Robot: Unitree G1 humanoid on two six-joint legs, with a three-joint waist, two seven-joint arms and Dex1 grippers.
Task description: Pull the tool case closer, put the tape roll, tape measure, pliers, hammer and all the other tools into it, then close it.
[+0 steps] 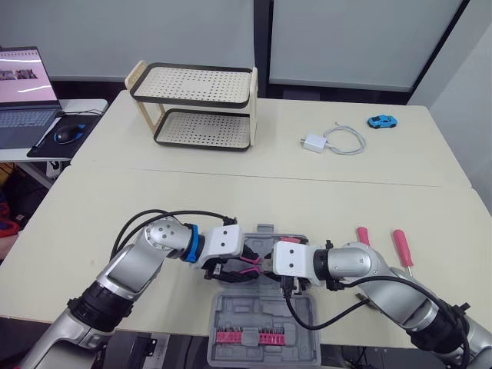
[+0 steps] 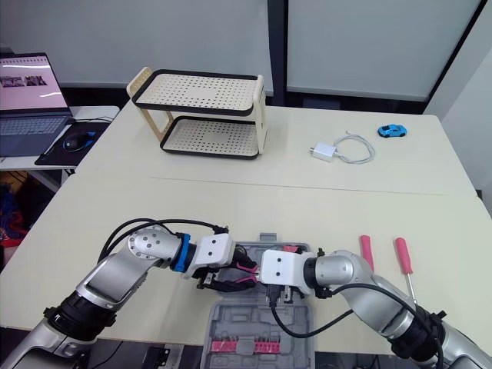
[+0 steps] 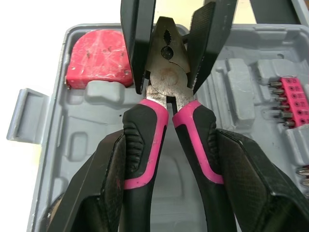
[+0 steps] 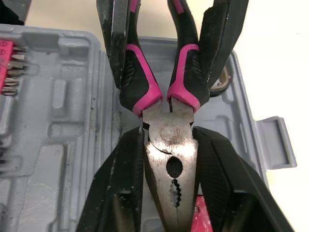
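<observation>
Clamping steel pliers (image 3: pixel 166 82), pink-black rubber handles, over moulded grey case (image 3: pixel 77 140).

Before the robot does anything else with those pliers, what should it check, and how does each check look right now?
1. Left gripper clamped on the pink handles of the pliers: ok.
2. Right gripper clamped on the pliers' metal head: ok.
3. Tool case open beneath the pliers: ok.
4. Tape measure seated in its compartment: ok.
5. All tools inside: not ok; a pink-handled hammer and screwdriver lie on the table beside the case.
6. Pliers' slot free: cannot tell.
</observation>
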